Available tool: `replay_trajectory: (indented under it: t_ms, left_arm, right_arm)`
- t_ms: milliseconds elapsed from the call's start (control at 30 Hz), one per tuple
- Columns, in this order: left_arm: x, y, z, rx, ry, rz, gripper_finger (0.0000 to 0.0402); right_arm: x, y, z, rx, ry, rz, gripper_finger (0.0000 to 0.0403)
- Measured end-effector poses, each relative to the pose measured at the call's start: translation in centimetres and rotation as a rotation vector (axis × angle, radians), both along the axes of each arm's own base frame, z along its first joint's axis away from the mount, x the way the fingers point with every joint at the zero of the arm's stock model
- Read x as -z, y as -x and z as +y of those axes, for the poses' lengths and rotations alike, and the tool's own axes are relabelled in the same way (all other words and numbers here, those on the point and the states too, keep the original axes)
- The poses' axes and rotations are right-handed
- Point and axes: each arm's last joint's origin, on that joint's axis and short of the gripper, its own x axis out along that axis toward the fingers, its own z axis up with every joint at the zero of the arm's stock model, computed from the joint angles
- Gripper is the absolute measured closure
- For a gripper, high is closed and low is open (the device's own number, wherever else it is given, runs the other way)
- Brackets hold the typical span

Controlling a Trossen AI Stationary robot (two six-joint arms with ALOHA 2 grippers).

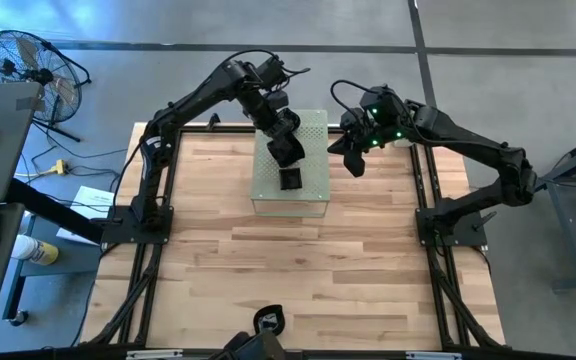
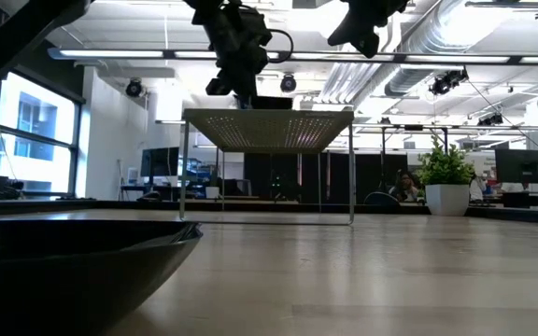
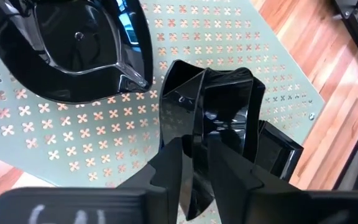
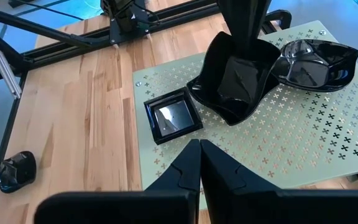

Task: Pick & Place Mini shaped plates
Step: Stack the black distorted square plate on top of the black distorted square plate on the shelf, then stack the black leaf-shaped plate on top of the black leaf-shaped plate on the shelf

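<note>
Fingers (image 3: 194, 163) pinch wavy dish's (image 4: 236, 81) rim, dish seemingly tilted on box (image 1: 311, 190)

The wooden table (image 1: 268, 270) carries a pale green perforated stand (image 1: 313, 190) and, seemingly, one stray black dish (image 4: 16, 171).

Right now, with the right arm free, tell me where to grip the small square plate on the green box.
Take the small square plate by its raised rim, from straight above, one finger inside and one outside. It lies flat on the green box, so only the rim offers hold. Choose the rim facing away from the wavy plate, which the left end effector clamps close by.
</note>
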Motion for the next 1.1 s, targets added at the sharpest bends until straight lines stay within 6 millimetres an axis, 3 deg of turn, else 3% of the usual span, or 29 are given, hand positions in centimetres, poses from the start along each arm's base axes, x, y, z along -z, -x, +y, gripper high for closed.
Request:
replay_trajectory:
  t_ms: [267,533,1100]
  left_arm:
    - [0.00,0.01,0.02,0.026,-0.018,-0.001,0.0396]
    - [-0.03,0.01,-0.05,0.037,0.002,-0.015,0.0399]
    - [-0.06,-0.01,-0.10,0.039,0.014,-0.022,0.0296]
  right_arm:
    - [0.00,0.00,0.00,0.000,0.000,0.000,0.0399]
    - [0.00,0.00,0.00,0.000,0.000,0.000,0.0399]
    - [0.00,0.00,0.00,0.002,-0.002,0.000,0.0399]
